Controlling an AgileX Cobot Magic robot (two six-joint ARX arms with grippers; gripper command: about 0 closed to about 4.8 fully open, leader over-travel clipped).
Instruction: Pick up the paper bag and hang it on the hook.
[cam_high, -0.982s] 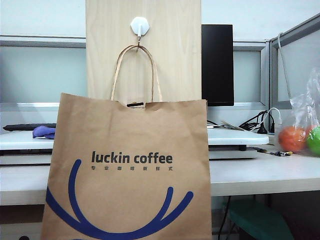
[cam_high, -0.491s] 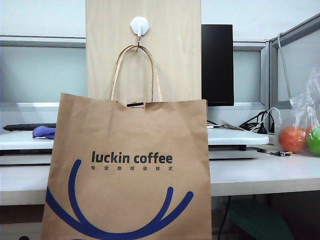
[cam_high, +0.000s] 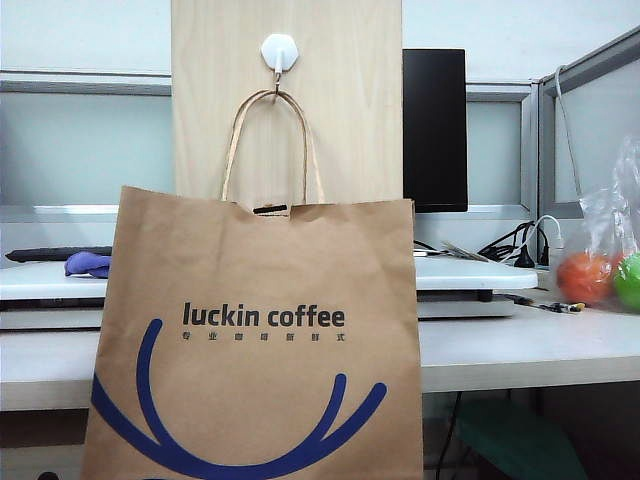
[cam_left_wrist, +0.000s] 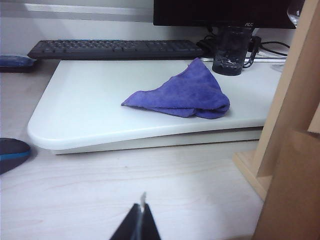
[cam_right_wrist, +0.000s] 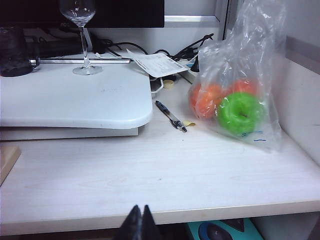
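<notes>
Hanging upright, its long axis vertical and mouth up, I see the paper bag (cam_high: 255, 340): brown kraft, black "luckin coffee" lettering, blue antler curves. Its twisted handle loops over the hook (cam_high: 279, 52) on the wooden board (cam_high: 350, 100). My left gripper (cam_left_wrist: 141, 222) sits low over the counter (cam_left_wrist: 150, 185), jaws together; my right gripper (cam_right_wrist: 140, 222) likewise, pressed together.

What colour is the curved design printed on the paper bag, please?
Blue, below black lettering on the brown paper bag; the exterior view shows it best.
</notes>
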